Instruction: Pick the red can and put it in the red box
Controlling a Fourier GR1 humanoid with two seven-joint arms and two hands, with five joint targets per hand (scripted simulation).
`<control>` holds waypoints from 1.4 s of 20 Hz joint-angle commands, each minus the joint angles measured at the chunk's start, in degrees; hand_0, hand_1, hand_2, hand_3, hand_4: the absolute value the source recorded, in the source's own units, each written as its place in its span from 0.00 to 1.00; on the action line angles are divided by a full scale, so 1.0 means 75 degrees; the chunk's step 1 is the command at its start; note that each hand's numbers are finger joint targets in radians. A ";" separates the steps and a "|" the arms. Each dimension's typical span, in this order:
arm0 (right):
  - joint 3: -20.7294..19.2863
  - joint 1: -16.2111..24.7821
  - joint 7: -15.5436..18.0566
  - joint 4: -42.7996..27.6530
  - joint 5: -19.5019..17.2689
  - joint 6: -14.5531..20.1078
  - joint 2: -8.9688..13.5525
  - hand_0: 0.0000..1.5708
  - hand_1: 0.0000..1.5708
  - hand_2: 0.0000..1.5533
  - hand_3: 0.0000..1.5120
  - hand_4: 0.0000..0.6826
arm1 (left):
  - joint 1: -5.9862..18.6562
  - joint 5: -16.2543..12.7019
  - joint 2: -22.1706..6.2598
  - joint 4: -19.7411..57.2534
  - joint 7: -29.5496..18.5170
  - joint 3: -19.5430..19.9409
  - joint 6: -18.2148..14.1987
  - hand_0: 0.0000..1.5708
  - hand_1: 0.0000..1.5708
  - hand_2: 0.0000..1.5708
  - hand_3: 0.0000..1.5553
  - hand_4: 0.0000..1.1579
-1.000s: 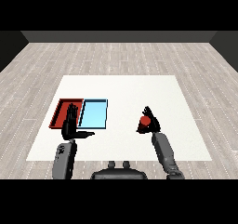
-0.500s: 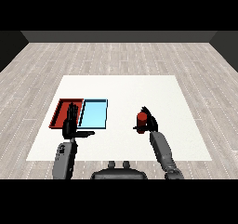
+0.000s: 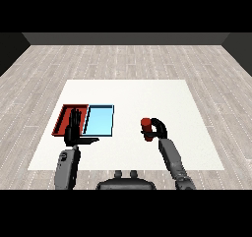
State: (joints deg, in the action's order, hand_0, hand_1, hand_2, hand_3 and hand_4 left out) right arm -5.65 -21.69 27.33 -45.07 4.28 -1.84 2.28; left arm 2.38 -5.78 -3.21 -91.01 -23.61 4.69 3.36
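Note:
The red can [image 3: 145, 127] is held upright over the white table, right of centre, with my right hand [image 3: 159, 129] curled round it from the right. The red tray [image 3: 64, 117] lies at the left of the table, and the light blue tray [image 3: 99, 120] sits right beside it. My left hand [image 3: 74, 128] is raised with its fingers straight and thumb out, in front of the red tray, covering part of it. It holds nothing.
The white table [image 3: 133, 96] stretches wide behind and between the trays and the can. A grey wooden floor surrounds it.
My right hand has carried the red can to the left, toward the trays. The left hand has stayed almost where it was.

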 commanded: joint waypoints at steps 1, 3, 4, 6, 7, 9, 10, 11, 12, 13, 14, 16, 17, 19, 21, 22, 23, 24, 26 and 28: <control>0.0383 0.0025 -0.0312 -0.0486 -0.0107 0.0530 -0.0289 0.94 0.94 0.93 0.92 0.88 | -0.0440 0.0151 -0.0002 -0.0478 0.0096 -0.0176 0.0009 0.00 0.00 0.00 0.00 0.00; 0.0088 -0.0290 -0.0025 0.0019 -0.0151 0.0197 0.0041 0.93 0.93 0.93 0.91 0.88 | 0.0117 -0.0018 0.0093 -0.0030 0.0328 -0.0133 -0.0056 0.00 0.00 0.00 0.00 0.00; 0.0182 -0.0133 -0.0486 -0.0647 -0.0109 0.0267 0.0036 0.92 0.92 0.92 0.91 0.88 | 0.0334 -0.0062 0.0043 0.0432 -0.0048 -0.0044 0.0096 0.00 0.00 0.00 0.00 0.00; 0.0434 0.0061 -0.0652 -0.1287 -0.0234 0.0315 -0.0033 0.92 0.92 0.93 0.91 0.89 | 0.0716 0.0228 0.0206 0.1110 -0.0306 -0.0200 -0.0058 0.00 0.00 0.00 0.00 0.00; 0.0367 0.0163 -0.0101 -0.0997 -0.0315 0.0395 -0.0056 0.92 0.92 0.92 0.91 0.90 | 0.0009 0.0075 0.0104 -0.0386 0.0484 -0.0283 -0.0096 0.00 0.00 0.00 0.00 0.00; 0.0457 0.0520 -0.0801 -0.2245 -0.0104 -0.0069 0.0328 0.91 0.91 0.92 0.90 0.92 | -0.0309 0.0158 0.0166 0.0083 -0.0323 -0.0377 0.0159 0.00 0.00 0.00 0.00 0.00; 0.0725 0.0706 -0.1263 -0.3037 -0.0172 0.0016 0.0233 0.91 0.91 0.92 0.91 0.90 | -0.0054 0.0534 0.0415 -0.0126 -0.0044 -0.0656 -0.0314 0.00 0.00 0.00 0.00 0.00; 0.0672 0.0742 -0.0494 -0.2430 -0.0363 0.0231 0.0064 0.90 0.90 0.92 0.91 0.91 | -0.0155 0.0002 0.0016 -0.0497 0.0468 -0.0409 0.0220 0.00 0.00 0.00 0.00 0.00; 0.0771 0.0955 -0.1091 -0.3382 -0.0323 0.0314 0.0144 0.91 0.91 0.92 0.91 0.91 | -0.0255 0.0253 0.0157 -0.0367 0.0194 -0.0573 0.0082 0.00 0.00 0.00 0.00 0.00; 0.0756 0.1042 -0.0822 -0.3330 -0.0273 0.0124 0.0159 0.90 0.90 0.92 0.91 0.90 | -0.0747 0.0365 0.0272 -0.0604 -0.0050 -0.0744 0.0069 0.00 0.00 0.00 0.00 0.00; 0.0838 0.1254 -0.1239 -0.4057 -0.0284 0.0344 0.0116 0.91 0.91 0.92 0.91 0.91 | -0.0138 0.0429 0.0416 -0.0283 0.0249 -0.0878 -0.0313 0.00 0.00 0.00 0.00 0.00; 0.0517 0.0753 -0.0970 -0.3489 -0.0096 -0.0055 0.0366 0.92 0.92 0.92 0.91 0.92 | -0.0209 0.0442 0.0227 -0.0453 0.0301 -0.0806 -0.0017 0.00 0.00 0.00 0.00 0.00; 0.0752 0.1025 -0.1739 -0.4663 -0.0086 0.0093 0.0360 0.93 0.93 0.93 0.92 0.94 | 0.0145 0.0697 0.0420 -0.0112 0.0353 -0.1257 -0.0425 0.00 0.00 0.00 0.00 0.00; 0.0851 0.1460 -0.1621 -0.5114 -0.0052 0.0144 0.0154 0.93 0.93 0.93 0.92 0.97 | -0.0134 0.0420 0.0423 -0.0205 0.0334 -0.1163 -0.0209 0.00 0.00 0.00 0.00 0.00; 0.0675 0.1488 -0.1856 -0.5476 0.0083 0.0018 0.0383 0.93 0.93 0.92 0.92 0.96 | -0.0036 0.0538 0.0425 -0.0320 0.0844 -0.1349 -0.0311 0.00 0.00 0.00 0.00 0.00; 0.0807 0.1919 -0.2045 -0.6177 0.0120 -0.0050 0.0413 0.92 0.92 0.92 0.92 0.95 | -0.0027 0.0537 0.0426 -0.0317 0.0849 -0.1381 -0.0347 0.00 0.00 0.00 0.00 0.00; 0.0953 0.1393 -0.1914 -0.5548 -0.0124 0.0282 0.0020 0.92 0.92 0.92 0.92 0.96 | -0.0019 0.0538 0.0426 -0.0321 0.0863 -0.1425 -0.0395 0.00 0.00 0.00 0.00 0.00; 0.1256 0.1238 -0.1972 -0.5487 -0.0378 0.0667 -0.0276 0.92 0.92 0.92 0.92 0.96 | -0.0009 0.0538 0.0427 -0.0314 0.0863 -0.1454 -0.0428 0.00 0.00 0.00 0.00 0.00; 0.2331 0.0848 -0.1958 -0.5158 -0.0274 0.1847 -0.0287 0.92 0.92 0.92 0.92 0.96 | -0.0179 0.0318 0.0427 -0.0353 0.0705 -0.1490 -0.0418 0.00 0.00 0.00 0.00 0.00; 0.3131 0.0258 -0.1965 -0.4517 -0.0214 0.2793 -0.0293 0.92 0.92 0.92 0.92 0.96 | -0.0201 0.0562 0.0405 -0.0202 0.0768 -0.1540 -0.0314 0.00 0.00 0.00 0.00 0.00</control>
State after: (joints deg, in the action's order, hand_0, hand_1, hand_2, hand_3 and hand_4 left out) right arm 9.40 -14.92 13.20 -82.68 2.80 9.29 1.32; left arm 1.54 -2.11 -0.12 -93.10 -18.17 -6.11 0.61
